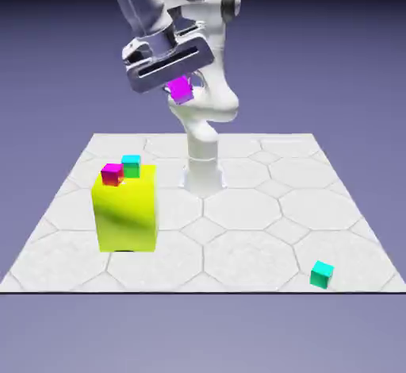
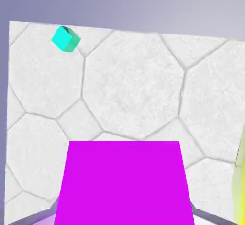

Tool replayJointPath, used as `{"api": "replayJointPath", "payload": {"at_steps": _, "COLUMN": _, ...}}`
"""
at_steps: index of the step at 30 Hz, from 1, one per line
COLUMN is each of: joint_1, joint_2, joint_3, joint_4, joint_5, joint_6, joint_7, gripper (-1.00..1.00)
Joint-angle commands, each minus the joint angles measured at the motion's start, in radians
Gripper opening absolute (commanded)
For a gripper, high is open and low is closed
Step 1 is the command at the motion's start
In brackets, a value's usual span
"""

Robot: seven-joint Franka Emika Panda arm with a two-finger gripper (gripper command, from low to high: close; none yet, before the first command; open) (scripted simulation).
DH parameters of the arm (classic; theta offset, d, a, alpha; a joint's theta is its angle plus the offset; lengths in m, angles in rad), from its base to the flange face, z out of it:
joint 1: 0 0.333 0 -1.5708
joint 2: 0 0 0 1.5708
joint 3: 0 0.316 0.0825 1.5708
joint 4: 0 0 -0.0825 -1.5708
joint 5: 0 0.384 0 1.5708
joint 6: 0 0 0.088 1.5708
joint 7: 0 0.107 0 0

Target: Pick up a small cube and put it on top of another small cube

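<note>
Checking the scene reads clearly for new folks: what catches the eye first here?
The big yellow block on the exterior view's left, with a magenta cube and a teal cube on top. Then the purple-violet cube held high in the gripper, filling the hand view's lower middle.

held cube (image 1: pixel 181 89): bright purple-violet | cubes on block: magenta with red side (image 1: pixel 112 174); cyan top, green side (image 1: pixel 131 166) | block (image 1: pixel 127 214): yellow-green | cube at the exterior view's right (image 1: pixel 321 274): teal | tabletop (image 1: pixel 242 248): white, grey-lined polygon tiles
</note>
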Motion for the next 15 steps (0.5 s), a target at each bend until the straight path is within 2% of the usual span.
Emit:
{"api": "replayJointPath", "payload": {"at_steps": 1, "joint_1": 0.027, "joint_2": 0.014, "joint_3": -0.036, "joint_4": -0.002, "joint_5": -0.006, "joint_6": -0.003, "joint_7": 0.002, "gripper": -1.00}}
{"api": "replayJointPath", "payload": {"at_steps": 15, "joint_1": 0.400, "joint_2": 0.207, "joint_3": -0.544, "joint_4": -0.028, "joint_5": -0.065, "joint_6": -0.047, "joint_7": 0.033, "gripper": -1.00}}
